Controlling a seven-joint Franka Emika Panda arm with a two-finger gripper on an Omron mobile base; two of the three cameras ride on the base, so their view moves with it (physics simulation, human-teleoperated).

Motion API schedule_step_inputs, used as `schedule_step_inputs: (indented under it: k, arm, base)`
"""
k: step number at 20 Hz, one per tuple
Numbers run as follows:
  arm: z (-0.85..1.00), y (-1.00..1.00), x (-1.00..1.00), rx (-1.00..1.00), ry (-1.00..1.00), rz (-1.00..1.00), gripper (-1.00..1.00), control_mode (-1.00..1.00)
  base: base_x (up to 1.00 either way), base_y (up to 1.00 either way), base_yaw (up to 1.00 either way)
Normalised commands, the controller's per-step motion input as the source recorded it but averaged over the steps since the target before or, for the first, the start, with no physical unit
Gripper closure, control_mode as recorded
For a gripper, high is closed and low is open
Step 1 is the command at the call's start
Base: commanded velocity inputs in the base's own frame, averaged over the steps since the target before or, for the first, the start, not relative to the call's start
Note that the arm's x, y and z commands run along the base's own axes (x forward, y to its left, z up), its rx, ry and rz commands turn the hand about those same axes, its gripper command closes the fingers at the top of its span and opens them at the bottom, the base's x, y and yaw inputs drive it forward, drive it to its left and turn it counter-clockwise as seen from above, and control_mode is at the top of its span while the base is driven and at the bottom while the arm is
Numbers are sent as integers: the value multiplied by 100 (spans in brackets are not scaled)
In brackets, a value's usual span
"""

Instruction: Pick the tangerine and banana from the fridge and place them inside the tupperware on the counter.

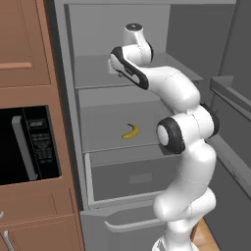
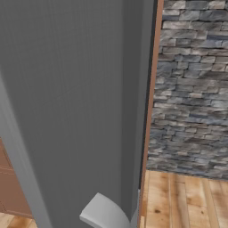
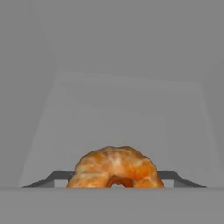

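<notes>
The fridge (image 1: 122,147), a tall grey cabinet with flat grey shelves and a grey drawer low in the centre of the left base view, stands open so you can reach in; in the right base view its grey door face (image 2: 71,111) blocks the left and centre of the frame, with a stone wall and wood floor at the right. Your white arm rises from the lower right of the left base view and bends into the upper shelf at top centre, because that is where the first fruit sits. The small curved yellow banana (image 1: 130,131) lies alone on the middle shelf, centre frame, untouched and well apart from the arm. The small round orange tangerine (image 3: 116,168) fills the bottom centre of the hand view, right between the two dark fingertips of the gripper (image 3: 113,177), which flank it on either side. You appear to have the fingers spread around it, but I cannot tell whether they press on it yet.
</notes>
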Motion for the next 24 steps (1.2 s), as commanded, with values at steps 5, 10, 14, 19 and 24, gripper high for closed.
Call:
schedule_step_inputs:
  k: [5, 10, 14, 19, 24]
  arm:
    - [-12, 0, -100, 1, -7, -1, 100, -100]
    - [3, -2, -100, 4, -5, -5, 100, -100]
    - [12, -11, -100, 6, -7, -10, 100, -100]
    - [21, -26, -95, 8, -4, -14, 100, -100]
    - [19, -35, -83, 10, -1, -14, 100, -100]
  base:
    - [0, 0, 0]
    - [0, 0, 0]
    - [0, 0, 0]
    - [0, 0, 0]
    - [0, 0, 0]
